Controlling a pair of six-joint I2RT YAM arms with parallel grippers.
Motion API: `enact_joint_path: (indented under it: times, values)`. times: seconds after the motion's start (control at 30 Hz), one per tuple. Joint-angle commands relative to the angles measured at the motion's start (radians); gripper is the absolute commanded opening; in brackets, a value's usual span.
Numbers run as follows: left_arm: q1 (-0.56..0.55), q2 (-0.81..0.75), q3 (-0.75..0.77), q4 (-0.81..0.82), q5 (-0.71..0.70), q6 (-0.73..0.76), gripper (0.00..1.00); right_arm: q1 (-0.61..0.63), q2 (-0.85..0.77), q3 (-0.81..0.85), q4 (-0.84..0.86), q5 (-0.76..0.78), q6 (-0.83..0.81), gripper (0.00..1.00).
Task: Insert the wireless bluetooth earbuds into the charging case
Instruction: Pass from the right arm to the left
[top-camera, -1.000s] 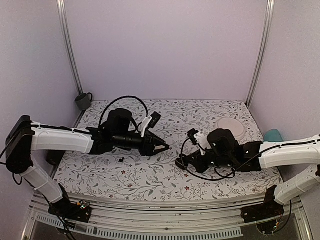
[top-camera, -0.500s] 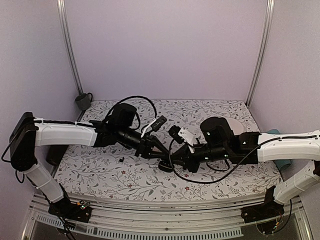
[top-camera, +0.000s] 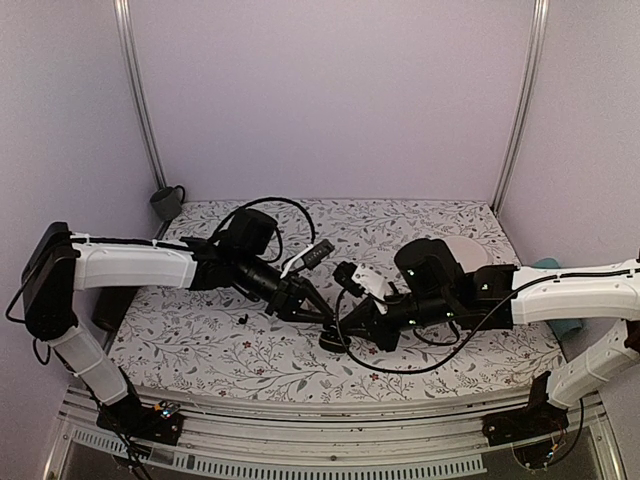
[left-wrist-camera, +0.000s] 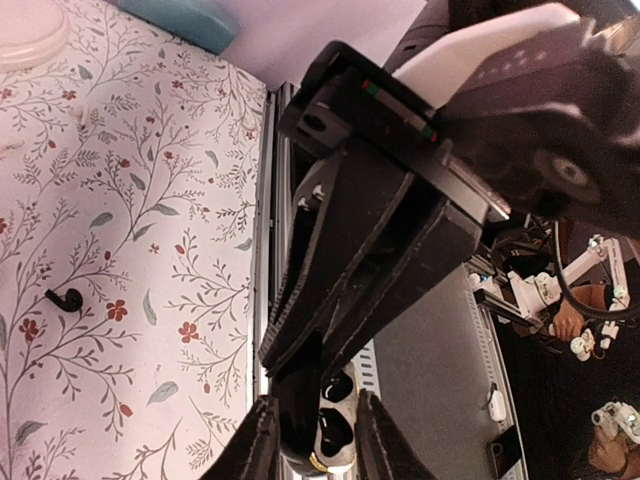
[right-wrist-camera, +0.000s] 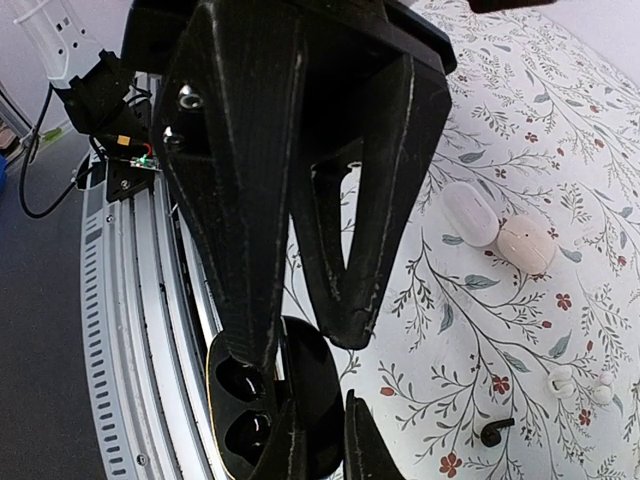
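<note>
Pale lilac walls (top-camera: 330, 90) close in around my table (top-camera: 250, 360), which wears a white cloth printed with leafy sprigs. Two metal posts (top-camera: 139, 95) rise at its back corners.

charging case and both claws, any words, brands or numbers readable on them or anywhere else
No readable text in any view.
charging case: no lettering shows.
left claw and right claw: plain black, no print.
table cover: floral pattern only, no words.
</note>
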Motion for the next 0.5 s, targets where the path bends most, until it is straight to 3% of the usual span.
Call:
enact_joint_path:
  times: [0.0, 0.27, 0.47]
  values:
    - [0.005, 0.032, 0.041, -0.125, -0.028, 0.059, 0.28, 0.001, 0.014, 0.037, 0.003, 0.010, -0.011, 0.02]
    - [-0.007, 0.047, 0.064, -0.176, -0.058, 0.099, 0.31, 0.001, 0.034, 0.046, -0.001, 0.003, -0.010, 0.02]
    - [-0.011, 0.048, 0.062, -0.181, -0.057, 0.103, 0.27, 0.001, 0.047, 0.046, 0.001, 0.001, -0.012, 0.02]
